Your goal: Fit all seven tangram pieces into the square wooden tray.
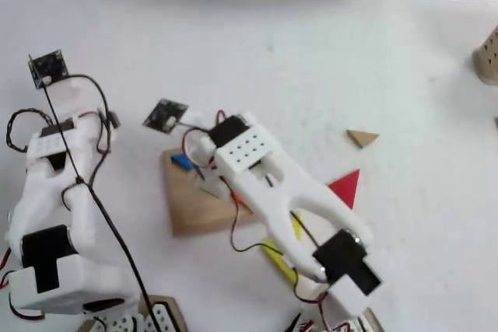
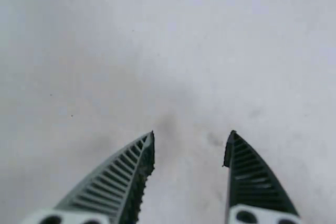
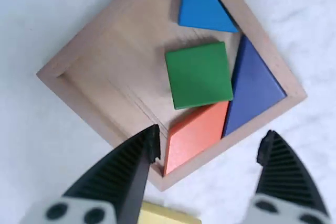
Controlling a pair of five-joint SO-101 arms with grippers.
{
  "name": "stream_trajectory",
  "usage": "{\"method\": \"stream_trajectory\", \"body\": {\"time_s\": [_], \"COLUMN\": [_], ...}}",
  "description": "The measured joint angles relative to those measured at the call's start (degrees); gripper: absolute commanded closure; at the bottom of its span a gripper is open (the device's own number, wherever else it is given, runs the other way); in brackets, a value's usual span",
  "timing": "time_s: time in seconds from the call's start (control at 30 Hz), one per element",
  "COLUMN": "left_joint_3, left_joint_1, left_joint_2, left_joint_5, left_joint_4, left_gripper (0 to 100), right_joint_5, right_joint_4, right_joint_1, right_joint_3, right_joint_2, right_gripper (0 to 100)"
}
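Tray sits mid-table under my right arm in the high view, with a red triangle, a yellow piece and a tan triangle outside it. Left wrist view: my left gripper hangs spread above the table. Right wrist view: my right gripper is spread over the tray's corner, with the green square among the pieces inside. I'd take yellow next, pinching its flat edges and lifting it clear of the rim.
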Motion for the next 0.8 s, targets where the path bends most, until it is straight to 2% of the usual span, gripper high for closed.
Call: {"method": "stream_trajectory", "body": {"time_s": [0.13, 0.23, 0.37, 0.4, 0.47, 0.53, 0.7, 0.8], "left_joint_3": [0.0, 0.0, 0.0, 0.0, 0.0, 0.88, 7.3, 12.22], "left_joint_1": [0.09, 0.62, 1.58, 1.85, 2.73, 3.96, 6.07, 10.73], "left_joint_2": [0.0, 0.0, 0.0, 0.0, 0.0, -0.26, -7.38, -14.42], "left_joint_5": [0.0, 0.0, -2.46, -2.99, -4.48, -6.24, -6.42, -6.51], "left_joint_4": [0.0, 0.0, 0.0, 0.0, 0.0, 0.0, 0.44, 0.97], "left_gripper": [77, 79, 97, 99, 96, 98, 98, 98], "right_joint_5": [0.0, 0.0, -1.76, -2.73, -4.48, -5.19, -5.98, -8.09], "right_joint_4": [0.62, -2.9, -11.6, -14.42, -20.48, -25.32, -30.59, -33.58], "right_joint_1": [5.89, 11.34, 18.2, 19.96, 23.38, 26.11, 31.38, 31.82], "right_joint_3": [5.45, 11.96, 22.59, 25.41, 31.65, 36.92, 43.69, 45.36], "right_joint_2": [-6.59, -12.13, -19.43, -21.01, -24.0, -26.55, -30.51, -30.95], "right_gripper": [99.0, 94.2, 94.8, 95.1, 95.8, 96.7, 97.6, 97.4]}}
